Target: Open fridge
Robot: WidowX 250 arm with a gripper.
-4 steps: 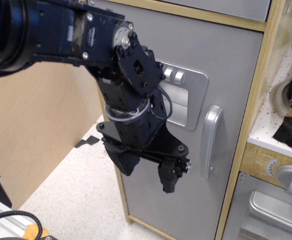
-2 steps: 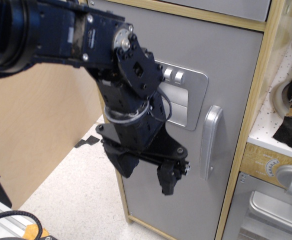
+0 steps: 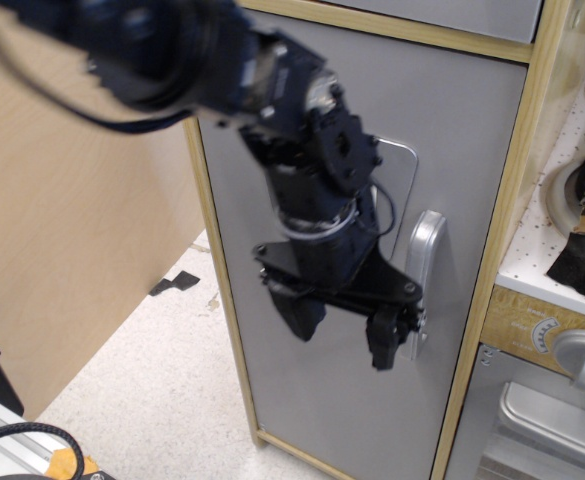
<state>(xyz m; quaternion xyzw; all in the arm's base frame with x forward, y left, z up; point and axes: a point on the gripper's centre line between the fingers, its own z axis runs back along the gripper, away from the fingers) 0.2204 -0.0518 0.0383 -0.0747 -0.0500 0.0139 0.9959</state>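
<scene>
The fridge (image 3: 472,150) is a tall cabinet with a light wood frame and a flat grey door, which stands closed. Its vertical silver bar handle (image 3: 427,250) is at the door's right side. The recessed silver dispenser panel (image 3: 404,180) is mostly hidden behind my arm. My black gripper (image 3: 340,335) is open, its two fingers pointing down in front of the door. The right finger (image 3: 384,342) is just left of the handle's lower end, overlapping it. The left finger (image 3: 297,310) hangs over the bare door. The gripper holds nothing.
A silver oven door (image 3: 547,420) with a round knob (image 3: 582,358) is at the lower right. A shelf with dark utensils (image 3: 582,250) is above it. A wooden board (image 3: 82,230) stands at the left. The speckled floor (image 3: 162,400) lies below.
My arm and gripper have swung to the right across the door. The right finger now reaches the handle's lower end, and the arm now covers the dispenser panel.
</scene>
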